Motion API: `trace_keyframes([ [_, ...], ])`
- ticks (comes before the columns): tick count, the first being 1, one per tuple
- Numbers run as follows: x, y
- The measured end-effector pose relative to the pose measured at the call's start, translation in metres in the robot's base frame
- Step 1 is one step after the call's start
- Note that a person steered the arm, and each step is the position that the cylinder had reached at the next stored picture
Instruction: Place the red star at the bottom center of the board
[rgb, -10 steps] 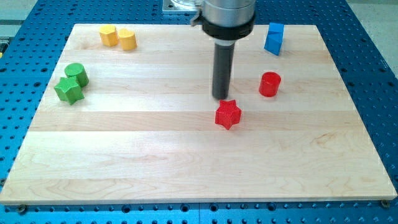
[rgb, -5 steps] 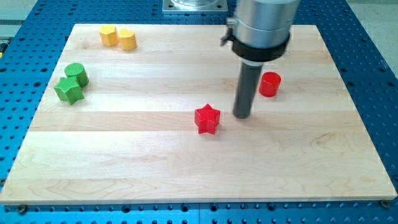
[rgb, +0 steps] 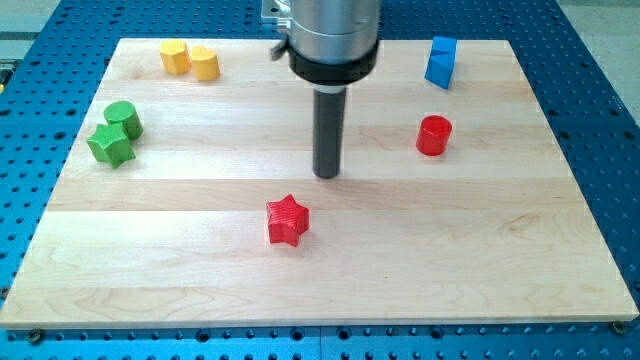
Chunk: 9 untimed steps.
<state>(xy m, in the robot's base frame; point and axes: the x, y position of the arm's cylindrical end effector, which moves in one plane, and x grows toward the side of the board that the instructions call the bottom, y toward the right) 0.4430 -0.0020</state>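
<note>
Tip (rgb: 327, 175) above-right of red star (rgb: 287, 221), apart; end effector absent, grasp state indeterminable.

Pale smooth wooden board (rgb: 480, 240), matt red star (rgb: 287, 221), matt dark rod (rgb: 327, 135)

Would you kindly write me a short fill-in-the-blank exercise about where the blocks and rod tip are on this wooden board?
My tip is above and to the right of the red ____ block.
The red cylinder block lies toward the view's ____.
The blue block sits near the wooden board's top ____ corner.

Missing words: star; right; right
</note>
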Motion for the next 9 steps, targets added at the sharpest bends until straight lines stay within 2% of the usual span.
trace_keyframes([
  [1, 0.005, -0.026],
  [2, 0.029, -0.035],
  [4, 0.108, -0.035],
  [6, 0.088, -0.028],
  [7, 0.09, -0.001],
  [9, 0.087, 0.15],
])
